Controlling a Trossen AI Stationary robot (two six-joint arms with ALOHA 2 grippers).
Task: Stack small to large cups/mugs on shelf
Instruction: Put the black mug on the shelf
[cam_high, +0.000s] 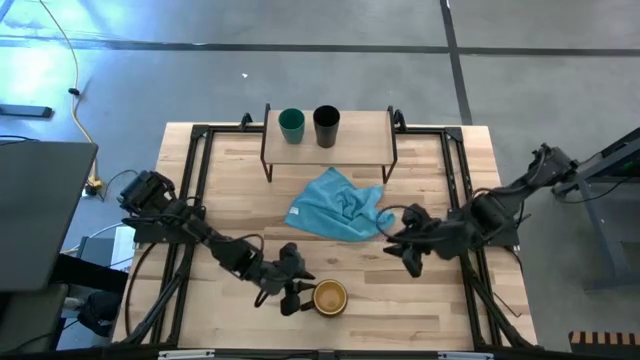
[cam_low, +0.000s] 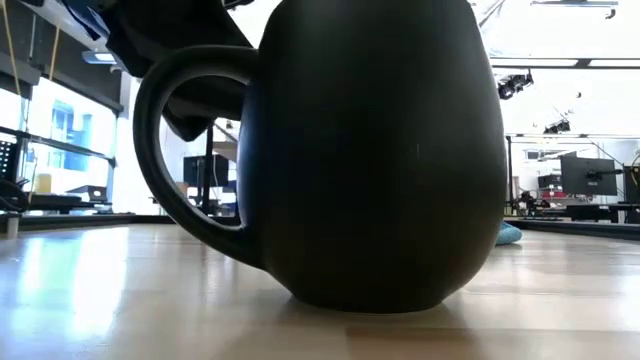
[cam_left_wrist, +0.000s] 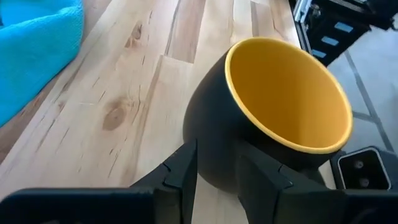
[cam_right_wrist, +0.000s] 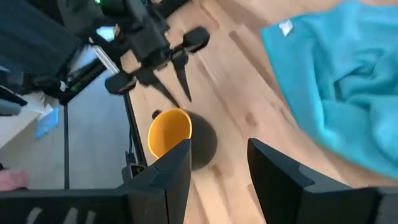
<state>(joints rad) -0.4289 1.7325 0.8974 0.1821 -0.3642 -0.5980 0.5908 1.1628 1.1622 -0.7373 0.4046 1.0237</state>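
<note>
Mugs stood split across the scene: beside the left pincer (cam_high: 296, 297), low at the tabletop's (cam_high: 440, 310) near edge with its fingers spread and released, sat the dark mug (cam_high: 330, 297), upright, yellow inside, just right of those fingers. On the shelf (cam_high: 362, 135) at the far edge, the teal cup (cam_high: 291, 124) stood left of the black cup (cam_high: 326, 125), close but apart. A blue cloth (cam_high: 338, 206) lay crumpled mid-table. Farther right, the right pincer (cam_high: 410, 256) hovered with its fingers parted, holding nothing.
</note>
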